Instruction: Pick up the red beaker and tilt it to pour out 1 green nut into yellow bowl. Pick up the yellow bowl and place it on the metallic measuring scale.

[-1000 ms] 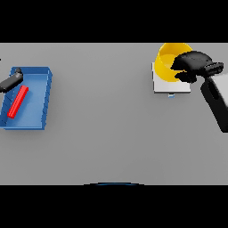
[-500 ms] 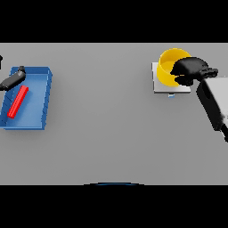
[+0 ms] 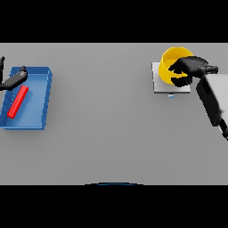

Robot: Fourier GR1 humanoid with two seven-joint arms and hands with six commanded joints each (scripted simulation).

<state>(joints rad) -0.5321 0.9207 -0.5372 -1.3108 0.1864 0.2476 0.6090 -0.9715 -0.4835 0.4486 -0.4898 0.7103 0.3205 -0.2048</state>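
Note:
The yellow bowl (image 3: 169, 62) sits on the pale square measuring scale (image 3: 158, 86) at the far right of the table. My right hand (image 3: 190, 67) is curled over the bowl's right rim, with fingers inside and the thumb outside, and it hides that side of the bowl. The red beaker (image 3: 18, 101) lies on its side in the blue tray (image 3: 39, 116) at the far left. My left hand (image 3: 14, 79) hovers over the tray's upper left corner with relaxed fingers, partly cut off by the view's edge. It holds nothing. No green nut shows.
A small blue mark (image 3: 170, 95) sits at the scale's front edge. My right forearm (image 3: 213, 103) slants across the table's right side. Grey tabletop (image 3: 102, 116) stretches between the tray and the scale.
The right hand and bowl have come slightly down and left onto the scale. The left hand has edged slightly right, further over the tray.

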